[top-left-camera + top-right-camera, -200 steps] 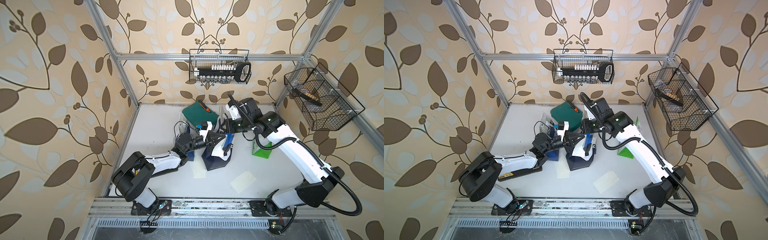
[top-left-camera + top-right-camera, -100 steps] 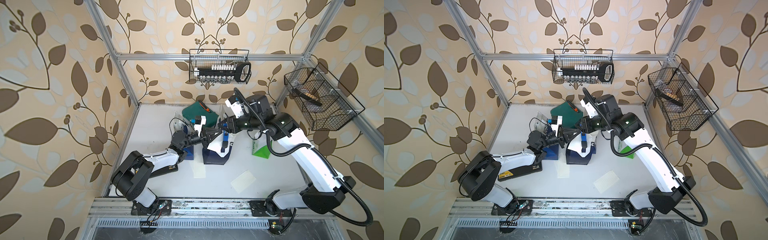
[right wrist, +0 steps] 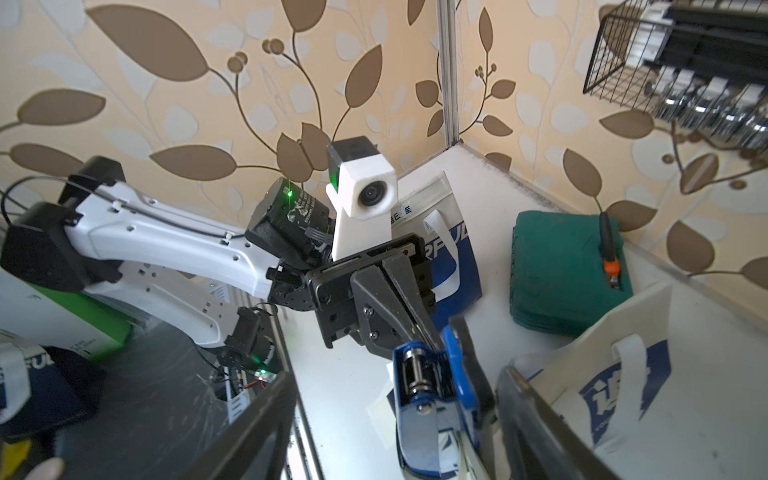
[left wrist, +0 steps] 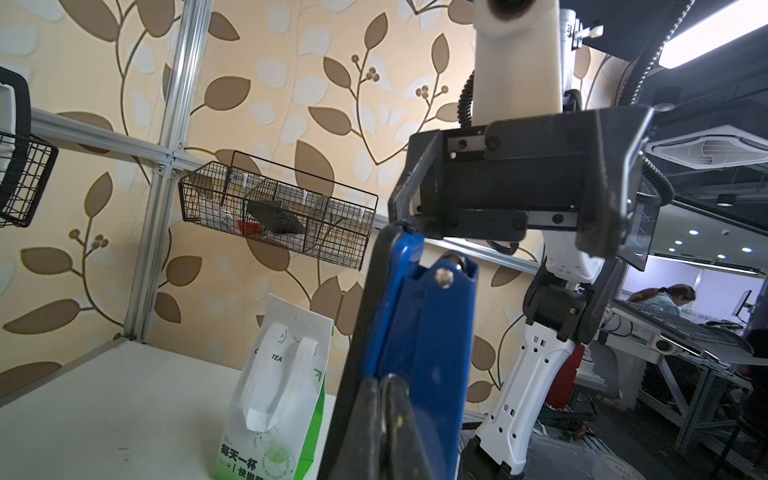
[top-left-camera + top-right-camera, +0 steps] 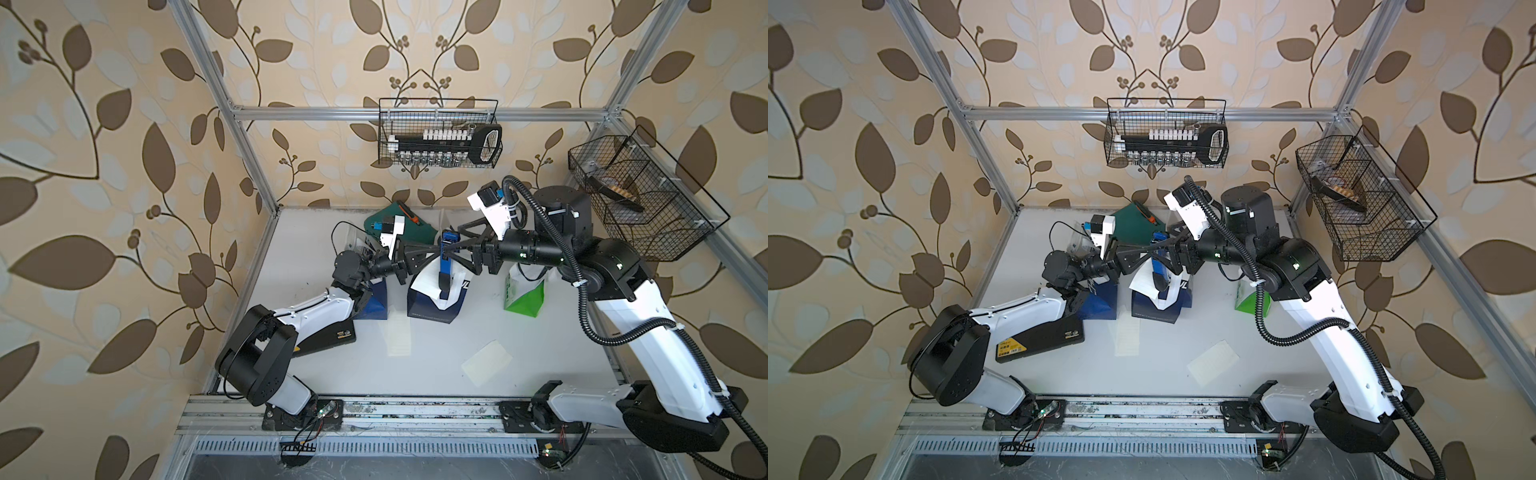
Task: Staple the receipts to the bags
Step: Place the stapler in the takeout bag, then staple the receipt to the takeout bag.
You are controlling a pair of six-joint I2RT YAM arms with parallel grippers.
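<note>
A blue stapler [image 5: 446,266] [image 5: 1158,266] stands nearly upright over the middle navy-and-white bag [image 5: 428,309], its lower end at the bag's white top. My right gripper [image 5: 452,240] [image 3: 397,376] is open, with a finger well clear on each side of the stapler's [image 3: 432,407] upper end. My left gripper [image 5: 436,249] [image 4: 383,386] is shut, its tips pressed against the stapler [image 4: 424,332]. Another navy bag [image 5: 376,301] stands under the left wrist. A green-and-white bag [image 5: 523,293] [image 4: 286,399] stands to the right. Two receipts [image 5: 398,336] [image 5: 487,363] lie flat in front.
A dark green pouch [image 5: 399,226] lies at the back. A black case with a yellow label [image 5: 1038,338] lies under the left forearm. Wire baskets hang on the back wall [image 5: 438,133] and the right wall [image 5: 640,199].
My right gripper's jaws have opened wide off the stapler. Both grippers have risen, and the middle bag has gone from tilted to upright. The left gripper has stayed shut.
</note>
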